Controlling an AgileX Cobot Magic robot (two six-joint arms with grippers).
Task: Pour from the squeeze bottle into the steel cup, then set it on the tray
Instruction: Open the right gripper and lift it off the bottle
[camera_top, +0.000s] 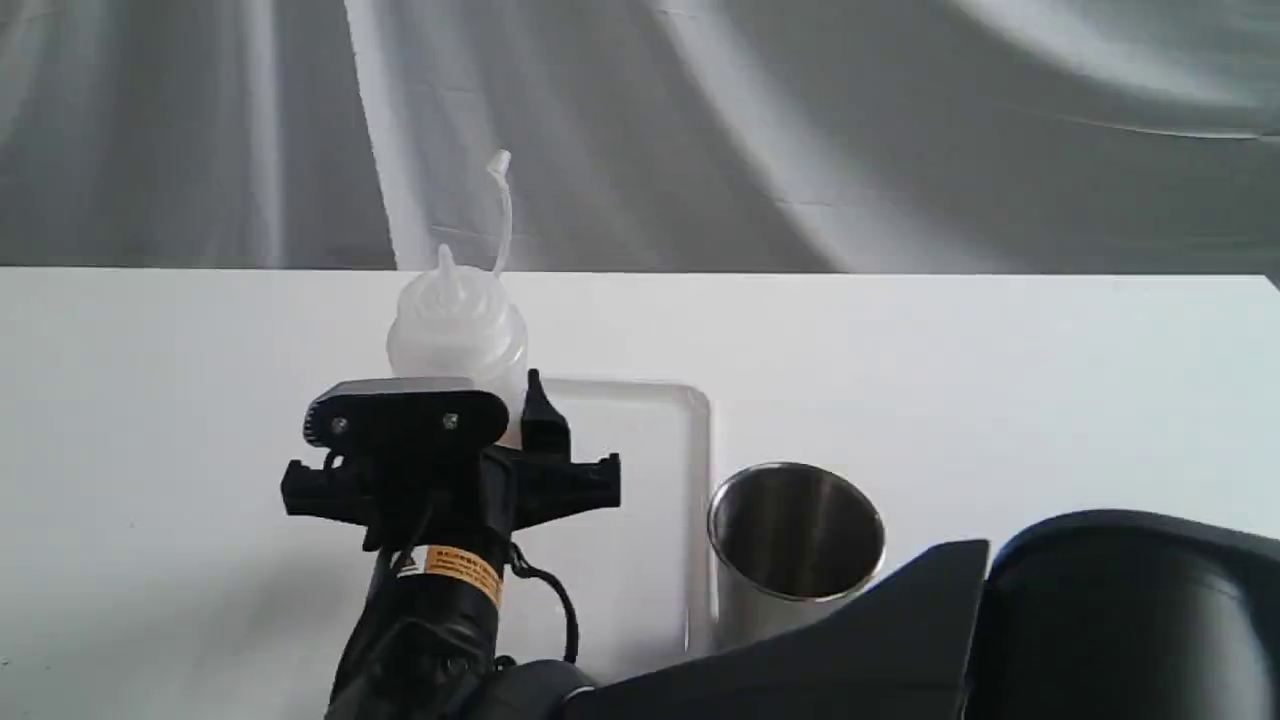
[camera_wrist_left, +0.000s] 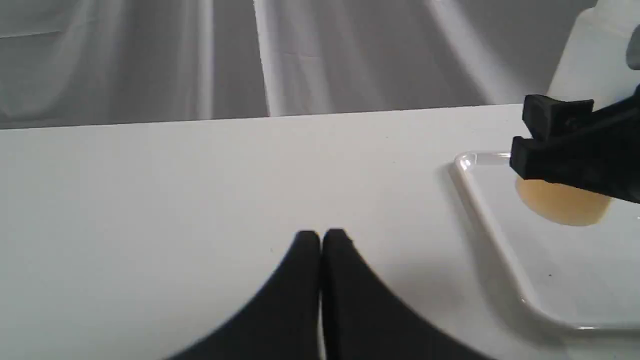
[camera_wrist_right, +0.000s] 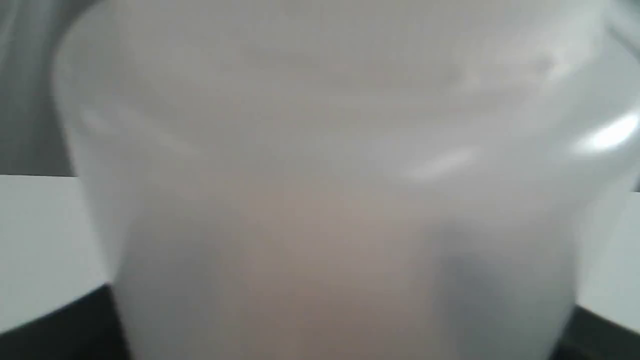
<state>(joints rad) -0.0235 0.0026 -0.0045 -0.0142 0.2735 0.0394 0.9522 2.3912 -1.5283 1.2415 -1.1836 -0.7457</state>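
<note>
At far left, in the left wrist view only: left fingers (camera_wrist_left: 300, 280), clenched tip to tip, well above the table (camera_wrist_left: 150, 190). Ahead of them, a wide open stretch of white top up to the straight far edge, with the grey drape (camera_wrist_left: 125, 60) behind. To their right, more open top as far as the tray (camera_wrist_left: 487, 225) and its raised, rounded rim.

Next, the bottle (camera_top: 458, 325): upright, nozzle up, cap strap curling above, amber liquid in the base. Stands over the tray's far left part, near that corner; cannot tell whether the base touches the tray floor or hangs just above it. Grasped around the body by the right fingers (camera_top: 540, 415), with the right arm (camera_top: 1100, 610) stretched across from the lower right. Fills the right wrist view as a pale blur.

Right of the bottle, open white tray floor up to the right rim. Just beside that rim, on the table: the cup (camera_top: 795, 540), upright, mouth up, apart from the bottle; cannot tell whether rim and cup touch. Lower side of the cup hidden by that arm.

Farther right, broad open table to the frame edge, with the table's far edge running straight behind everything.
</note>
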